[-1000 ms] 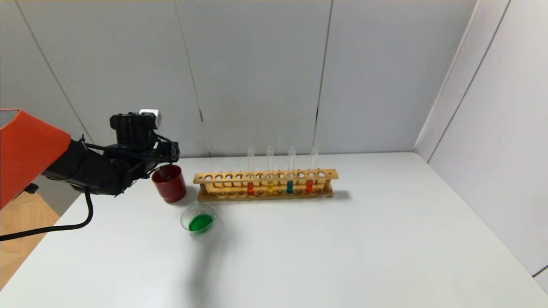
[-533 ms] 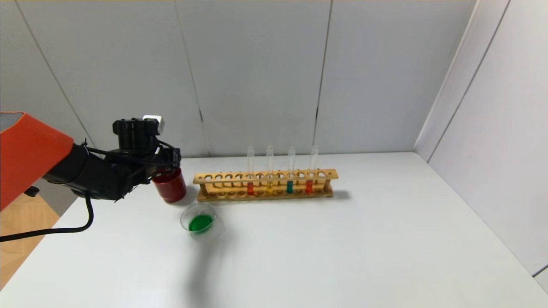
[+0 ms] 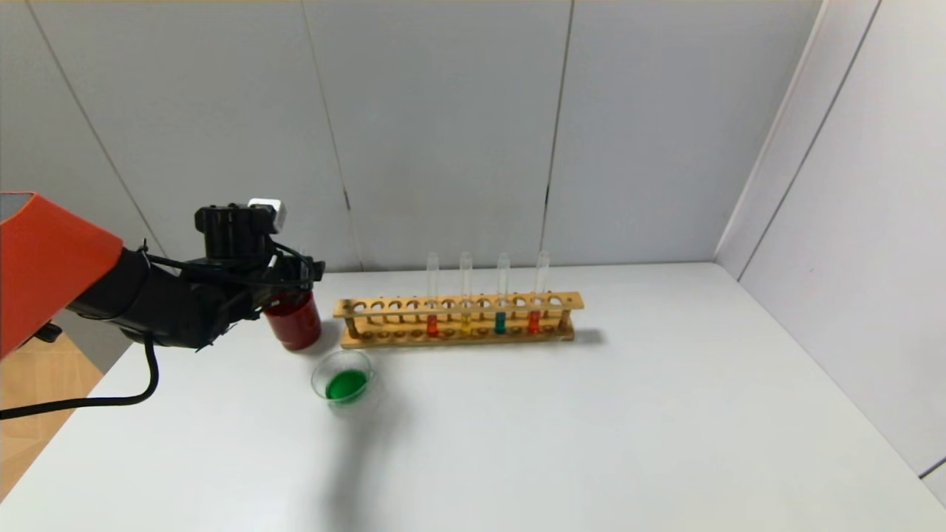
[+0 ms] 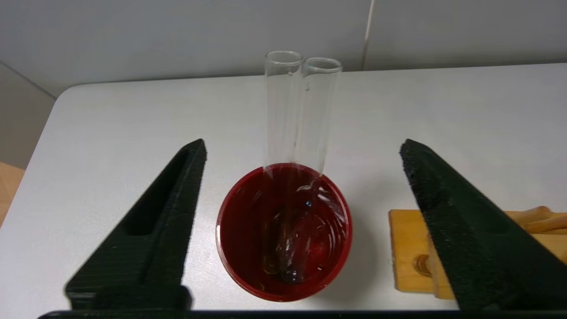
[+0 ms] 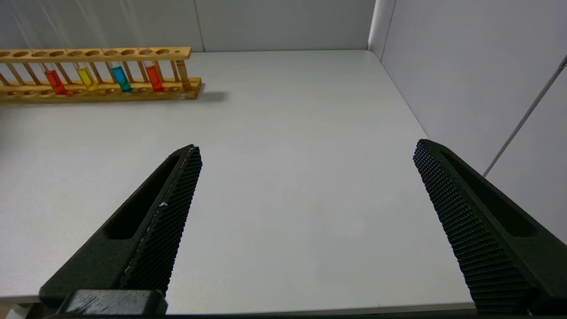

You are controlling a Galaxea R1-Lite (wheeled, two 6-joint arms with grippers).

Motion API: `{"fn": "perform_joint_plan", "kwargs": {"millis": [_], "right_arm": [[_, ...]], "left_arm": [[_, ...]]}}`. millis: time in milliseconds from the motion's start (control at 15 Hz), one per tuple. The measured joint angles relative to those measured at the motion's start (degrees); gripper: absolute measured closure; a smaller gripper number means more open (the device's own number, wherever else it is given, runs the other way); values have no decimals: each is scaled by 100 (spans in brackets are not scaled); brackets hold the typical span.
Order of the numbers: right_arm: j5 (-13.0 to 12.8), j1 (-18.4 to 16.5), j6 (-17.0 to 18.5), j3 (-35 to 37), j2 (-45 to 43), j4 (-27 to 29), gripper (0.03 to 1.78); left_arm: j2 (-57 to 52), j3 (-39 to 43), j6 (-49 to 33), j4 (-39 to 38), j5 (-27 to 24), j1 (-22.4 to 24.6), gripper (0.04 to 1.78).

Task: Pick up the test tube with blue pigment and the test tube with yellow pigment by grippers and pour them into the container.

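Observation:
My left gripper (image 3: 299,281) hangs open just above the dark red cup (image 3: 294,325); in the left wrist view (image 4: 303,146) its jaws stand wide to either side of the cup (image 4: 239,266). Two empty clear tubes (image 4: 301,110) lean together in the cup, held by nothing. The clear glass container (image 3: 344,380) holds green liquid in front of the cup. A tube with blue pigment (image 3: 500,322) and a tube with yellow pigment (image 3: 465,323) stand in the wooden rack (image 3: 458,304). My right gripper (image 5: 306,145) is open and empty, out of the head view.
Two red-liquid tubes (image 3: 432,325) (image 3: 533,322) stand in the rack too. The rack's end (image 4: 407,248) lies close beside the cup. Grey walls stand behind and to the right. The table edge (image 3: 66,414) runs on the left under my left arm.
My left gripper has shifted a little to the right and lower over the red cup, now covering its rim in the head view. Nothing else has moved.

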Motion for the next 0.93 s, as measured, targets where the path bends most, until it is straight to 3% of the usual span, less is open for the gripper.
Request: {"fn": "perform_joint_plan", "kwargs": {"millis": [133, 400, 533, 733, 933], "right_arm": [[-1, 0, -2, 0, 0, 1, 6], [2, 0, 0, 0, 0, 0, 6], [-1, 0, 0, 0, 0, 0, 6], [0, 0, 0, 0, 0, 0, 6], [2, 0, 0, 0, 0, 0, 6]], "left_arm": [[-179, 44, 5, 2, 0, -50, 9], [-809, 127, 44, 40, -45, -249, 7], [-1237, 404, 71, 62, -395, -349, 7], [-1852, 1114, 51, 33, -1347, -379, 7], [-2466, 1585, 57, 2, -1474, -310, 7]]}}
